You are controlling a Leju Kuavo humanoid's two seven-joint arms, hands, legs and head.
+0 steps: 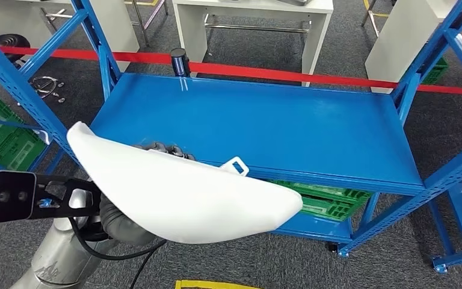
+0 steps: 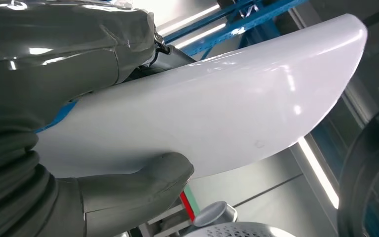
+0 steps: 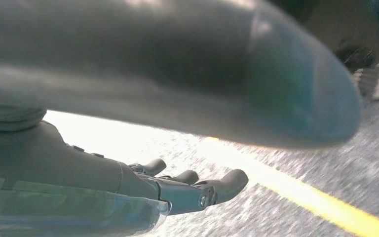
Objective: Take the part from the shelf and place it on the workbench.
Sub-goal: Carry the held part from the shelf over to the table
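One long white glossy moulded plastic shell (image 1: 180,192), held off the blue steel shelf deck (image 1: 264,126).

Left hand (image 2: 74,163) clamps it near one end, thumb under, fingers (image 1: 162,149) over; it looks stiff, light and slippery, so a grip nearer mid-length seems safer. Right hand (image 3: 177,190) hangs with fingers loosely apart, holding nothing. Blue shelf uprights (image 1: 421,66) flank both sides; open grey carpet (image 1: 246,265) lies near.

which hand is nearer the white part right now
Left. The left hand grips the white part, thumb on one face and fingers on the other. The right hand hangs over the floor, holding nothing.
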